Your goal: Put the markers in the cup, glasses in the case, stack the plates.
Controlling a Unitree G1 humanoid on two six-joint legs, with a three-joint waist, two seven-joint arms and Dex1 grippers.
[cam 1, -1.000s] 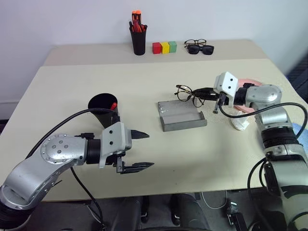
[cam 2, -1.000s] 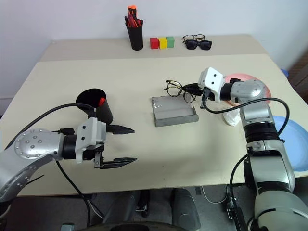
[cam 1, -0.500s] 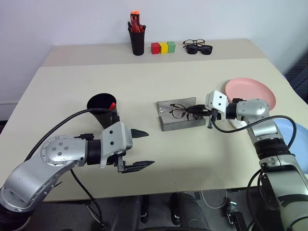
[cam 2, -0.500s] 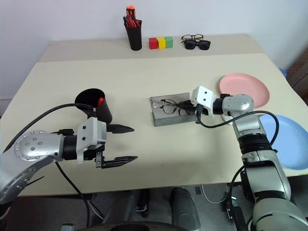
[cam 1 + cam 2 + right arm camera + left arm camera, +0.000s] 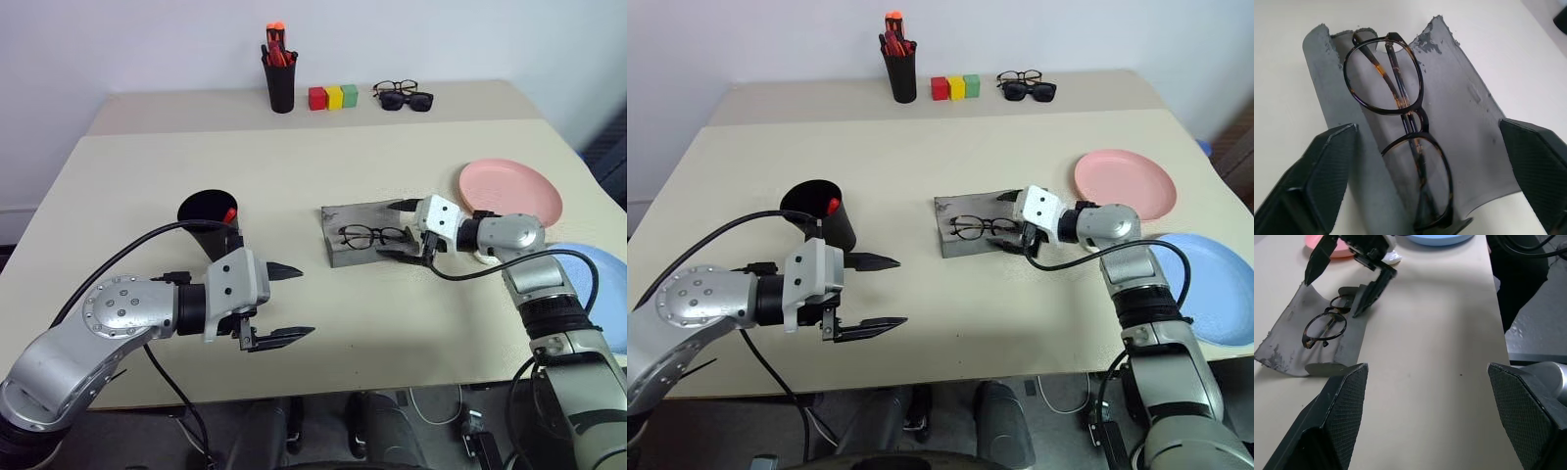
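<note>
**Glasses dropped into case, right claw let go**

Lower left of head view: left claw (image 5: 284, 305) hangs over the desk (image 5: 294, 166), fingers spread wide, holding nothing, same spot as a sec ago. Just above it, left of centre: wide black cup (image 5: 209, 223) w/ one red-capped marker (image 5: 230, 214) poking over its rim.

Centre: grey case (image 5: 364, 233) lying open on the desk, paler lining up. Glasses (image 5: 372, 235) now rest inside it, thin dark wire frame, round clear lenses, temples folded; wrist view shows tortoise-brown flecks on the rim. A sec ago they were held up in the air above the case's far right corner.

Right of centre: right claw (image 5: 398, 229) at the case's right end, fingers apart either side of the glasses, released; it was clenched on them before & has dropped lower.

Right: pink plate (image 5: 510, 190) on the desk, blue plate (image 5: 1205, 286) nearer the edge, well apart, not stacked.
</note>
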